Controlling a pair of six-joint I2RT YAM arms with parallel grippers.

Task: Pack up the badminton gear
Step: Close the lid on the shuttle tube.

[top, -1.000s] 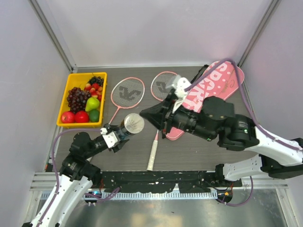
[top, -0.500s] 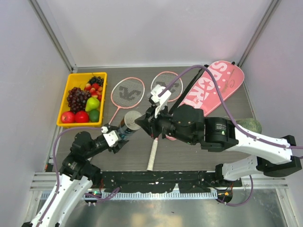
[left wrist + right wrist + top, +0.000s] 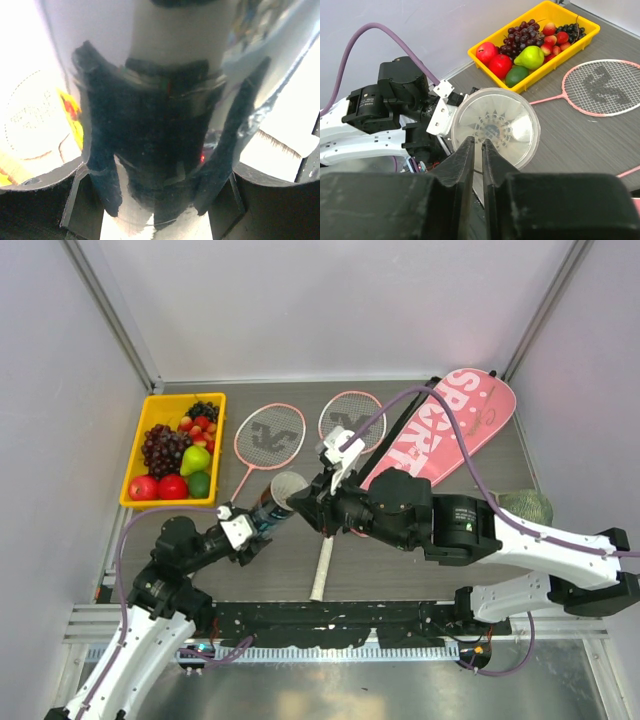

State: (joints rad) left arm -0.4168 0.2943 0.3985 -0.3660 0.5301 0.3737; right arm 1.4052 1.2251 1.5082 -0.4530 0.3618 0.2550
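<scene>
while it lies tilted above the bench (image 3: 400, 560), tube (image 3: 272, 498): clamped near its base by the left end effector (image 3: 252, 520), mouth aimed at 2 o'clock.
right end effector (image 3: 477, 145): fingers nearly together with a thin slit between them, nothing seen in it; tips at the 6 o'clock rim of the tube's mouth.
shuttlecock (image 3: 492, 131): inside the tube, feathers fanned in a ring, seen through the mouth.
</scene>
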